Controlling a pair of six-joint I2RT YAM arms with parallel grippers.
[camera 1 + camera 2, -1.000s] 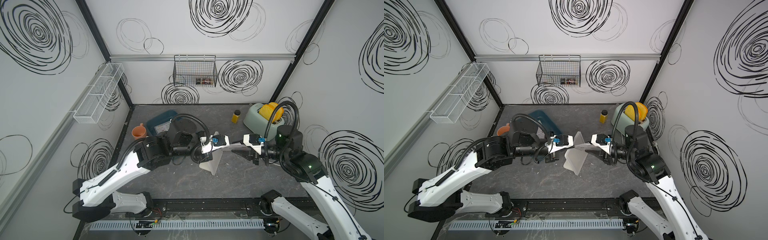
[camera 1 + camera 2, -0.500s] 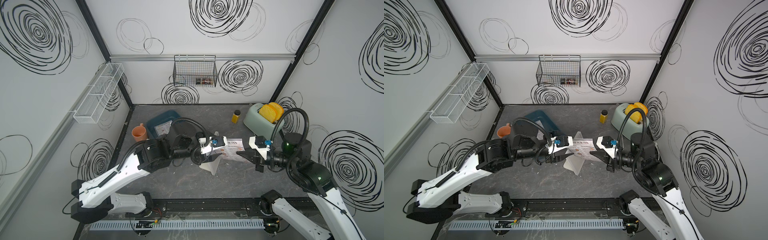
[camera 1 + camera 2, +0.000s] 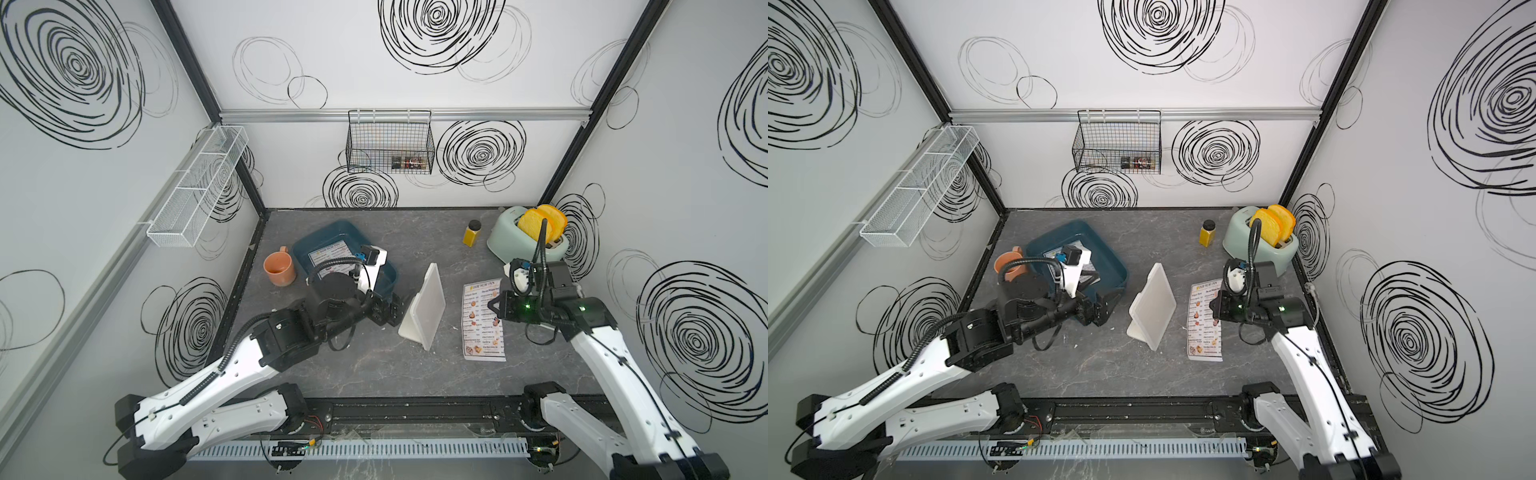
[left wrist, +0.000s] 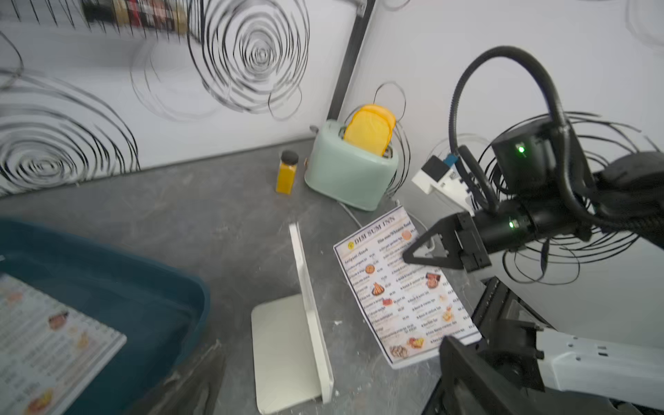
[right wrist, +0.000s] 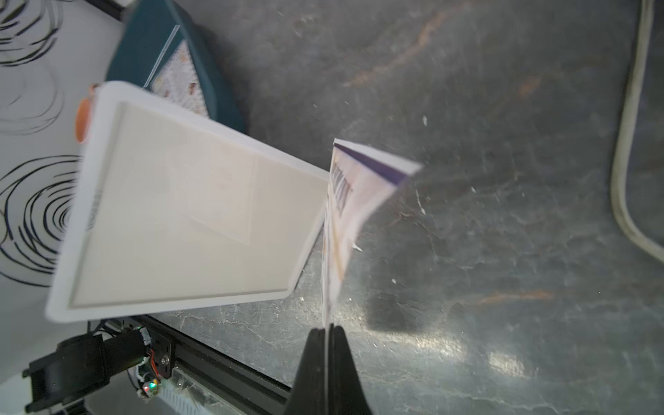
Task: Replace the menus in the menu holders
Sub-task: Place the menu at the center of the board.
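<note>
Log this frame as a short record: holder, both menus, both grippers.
holder: upright mid-table, front blank
held menu: edge pinched by right gripper, right of holder
tray menu: lying in teal tray
left gripper: open, empty, beside holder near tray corner
right gripper: shut on held menu

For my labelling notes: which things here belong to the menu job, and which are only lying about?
Job: white plastic menu holder; printed white menu sheet in right gripper; second menu sheet in dark teal tray.
Lying about: orange mug; yellow jar; mint toaster.
</note>
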